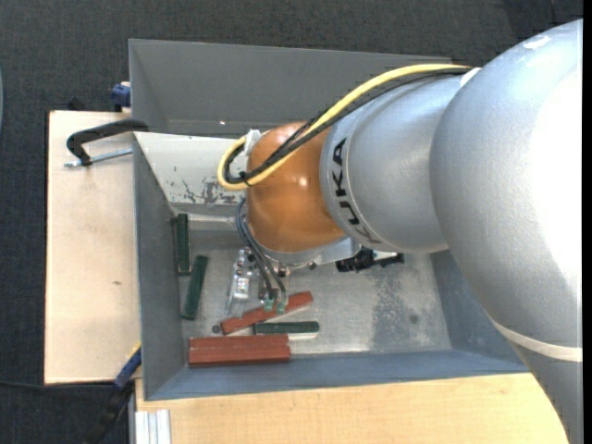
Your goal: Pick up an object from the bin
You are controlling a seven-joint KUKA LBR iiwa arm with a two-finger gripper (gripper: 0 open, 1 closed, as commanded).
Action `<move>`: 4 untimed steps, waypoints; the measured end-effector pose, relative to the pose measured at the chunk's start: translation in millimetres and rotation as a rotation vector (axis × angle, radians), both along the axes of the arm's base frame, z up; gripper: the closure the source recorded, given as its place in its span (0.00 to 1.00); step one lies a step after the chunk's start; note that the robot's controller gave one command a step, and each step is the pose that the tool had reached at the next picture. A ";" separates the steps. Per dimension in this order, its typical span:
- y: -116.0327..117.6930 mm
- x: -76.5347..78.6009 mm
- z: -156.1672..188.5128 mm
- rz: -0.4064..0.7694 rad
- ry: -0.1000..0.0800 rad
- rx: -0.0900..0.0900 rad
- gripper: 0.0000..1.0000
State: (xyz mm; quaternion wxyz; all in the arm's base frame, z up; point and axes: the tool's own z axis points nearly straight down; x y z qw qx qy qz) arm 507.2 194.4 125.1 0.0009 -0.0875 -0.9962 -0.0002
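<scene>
Where the pincer [256, 289] hung: low in the bin [277, 86], over the front left part of its floor, below the orange cover [282, 202] on the arm [444, 155] that came in from the right.
Pincer state: could not be told; its tip was crowded against the things under it, so neither spread nor pressed together could be made out.
Thing under the pincer: a thin red-brown stick [268, 312], which lay slanted on the floor near the front wall, its right end farther from that wall. The pincer was over its middle; whether it touched the stick could not be told.
Next nearest: a dark green stick [289, 326], which lay flat just in front of the red-brown stick, close alongside it.
Front wall: a longer, thicker red-brown block [239, 350] lay along it, just beside both sticks.
Left side: a rear green bar [181, 243] lay near the left wall, and a front green bar [194, 287] lay just beside it, slightly tilted; both were apart from the pincer.
Cable: a yellow cable [370, 91] ran along the arm and looped over the orange cover.
</scene>
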 end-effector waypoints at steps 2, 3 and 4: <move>-6.5 1.5 29.0 0.000 -0.001 0.000 0.00; -33.3 1.2 -15.8 0.174 -0.005 0.002 0.00; -30.4 -9.9 -51.5 0.420 -0.004 0.002 1.00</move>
